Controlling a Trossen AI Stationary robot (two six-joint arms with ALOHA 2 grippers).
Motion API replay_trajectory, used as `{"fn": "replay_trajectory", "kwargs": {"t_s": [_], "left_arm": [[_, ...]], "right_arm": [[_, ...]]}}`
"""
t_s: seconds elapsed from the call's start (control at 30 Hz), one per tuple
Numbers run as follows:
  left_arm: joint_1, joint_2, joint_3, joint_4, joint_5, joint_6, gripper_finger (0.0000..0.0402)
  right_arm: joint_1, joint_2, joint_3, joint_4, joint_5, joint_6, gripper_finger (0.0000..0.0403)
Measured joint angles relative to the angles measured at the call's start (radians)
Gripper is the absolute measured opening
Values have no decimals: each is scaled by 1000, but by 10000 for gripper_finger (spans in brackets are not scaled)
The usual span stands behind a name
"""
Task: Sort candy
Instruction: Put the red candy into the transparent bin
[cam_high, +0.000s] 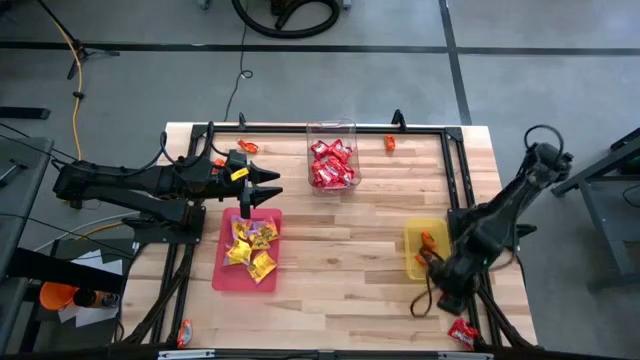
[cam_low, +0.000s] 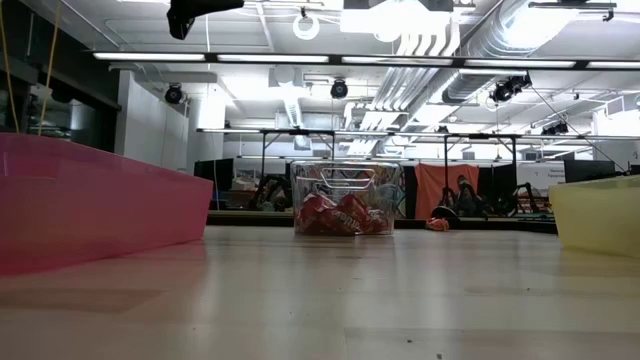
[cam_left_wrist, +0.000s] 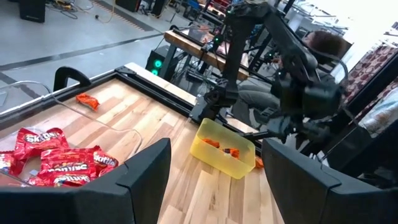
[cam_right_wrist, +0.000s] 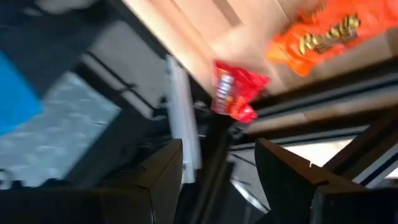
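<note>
Yellow candy packets (cam_high: 251, 246) lie in the pink tray (cam_high: 224, 272). Red packets (cam_high: 331, 165) fill the clear tub (cam_high: 332, 128); they also show in the left wrist view (cam_left_wrist: 56, 165). An orange packet (cam_high: 430, 240) sits in the yellow tray (cam_high: 415, 262). My left gripper (cam_high: 264, 193) hovers open over the pink tray's far edge, holding nothing (cam_left_wrist: 214, 180). My right gripper (cam_high: 430, 285) is open and empty (cam_right_wrist: 217, 168) by the yellow tray's near side, facing a red packet (cam_right_wrist: 236, 92) and an orange packet (cam_right_wrist: 317, 34) lying on the table.
Loose orange packets lie near the far edge (cam_high: 390, 143) (cam_high: 247, 147). A red packet (cam_high: 462, 333) lies at the near right corner, and another packet (cam_high: 184, 333) at the near left. A black frame (cam_high: 455, 170) borders the table. Bare wood lies between the trays.
</note>
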Motion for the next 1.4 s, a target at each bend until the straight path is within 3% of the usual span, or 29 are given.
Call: {"fn": "replay_trajectory", "kwargs": {"t_s": [0.23, 0.53, 0.7, 1.03, 1.4], "left_arm": [[0, 0, 0, -2, 0, 17, 239], [0, 0, 0, -6, 0, 16, 239], [0, 0, 0, -6, 0, 16, 239], [0, 0, 0, -6, 0, 16, 239], [0, 0, 0, -6, 0, 7, 239]], "right_arm": [[65, 183, 0, 13, -29, 3, 193], [75, 323, -1, 131, -40, 28, 193], [99, 387, -1, 175, -116, 30, 193], [164, 476, -1, 200, -155, 97, 193], [167, 486, -1, 235, -172, 128, 193]]}}
